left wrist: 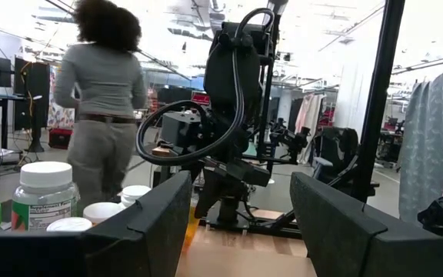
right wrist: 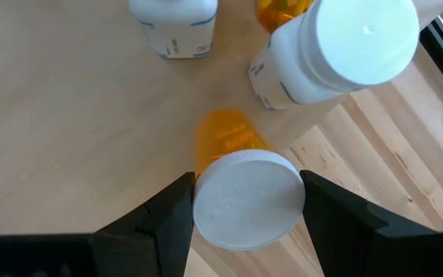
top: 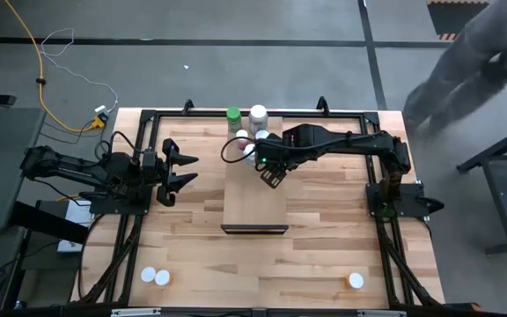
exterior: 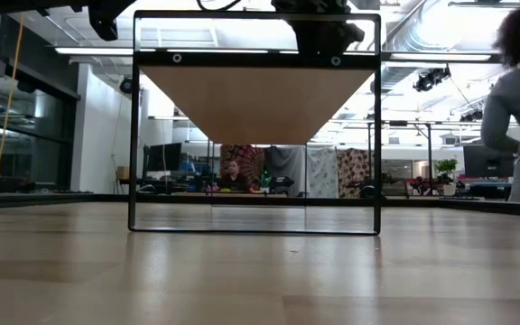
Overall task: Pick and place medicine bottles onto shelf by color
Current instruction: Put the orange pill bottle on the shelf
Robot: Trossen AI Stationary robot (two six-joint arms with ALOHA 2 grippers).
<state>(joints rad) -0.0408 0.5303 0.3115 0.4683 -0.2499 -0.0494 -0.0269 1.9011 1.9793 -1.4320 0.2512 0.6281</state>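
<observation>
Orange bottle (right wrist: 241, 173) sits upright btwn right gripper (right wrist: 246, 215) fingers, partly open, cap flanked; whether they grip it can't tell; keep vertical, release w/o nudging neighbouring white bottle (right wrist: 337, 50).

No text can be read anywhere. The white bottle (right wrist: 174, 29) and the clear-bodied bottle (left wrist: 44, 196) carry printed labels, but their lettering is too small to make out.
</observation>
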